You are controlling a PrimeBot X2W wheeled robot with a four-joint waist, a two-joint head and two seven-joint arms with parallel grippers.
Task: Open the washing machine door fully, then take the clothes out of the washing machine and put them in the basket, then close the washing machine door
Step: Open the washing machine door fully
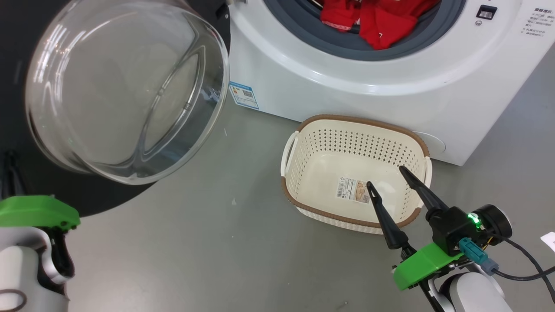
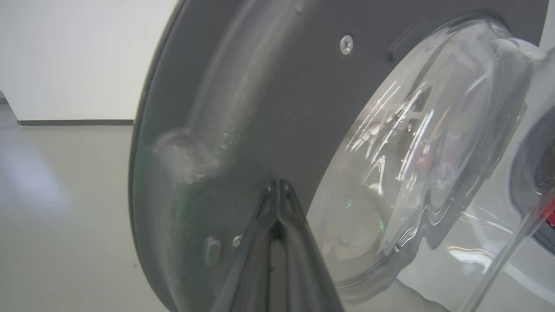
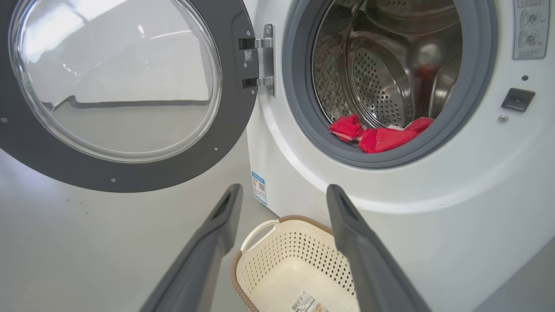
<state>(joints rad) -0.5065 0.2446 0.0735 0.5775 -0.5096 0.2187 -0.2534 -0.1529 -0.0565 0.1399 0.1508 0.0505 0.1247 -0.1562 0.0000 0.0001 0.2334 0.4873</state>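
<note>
The washing machine door [image 1: 125, 86] stands swung wide to the left, its glass bowl facing me and its black rim [image 3: 121, 173] around it. Red clothes [image 1: 377, 21] lie at the front of the washing machine's [image 1: 390, 99] steel drum, on the grey seal [image 3: 381, 136]. The basket [image 1: 347, 119] sits on the floor against the washer's front and holds nothing but its paper label. My right gripper [image 1: 385, 176] hovers open over the basket's near side [image 3: 282, 260]. My left gripper [image 2: 277, 184] is shut, its tips close to the door's dark inner face [image 2: 260, 108].
Grey floor [image 1: 225, 251] spreads between the door and the basket. A blue energy label [image 1: 243, 94] is stuck low on the washer's left front. A white wall with a dark skirting [image 2: 73, 122] runs behind the door. A cable [image 1: 529, 264] trails from my right wrist.
</note>
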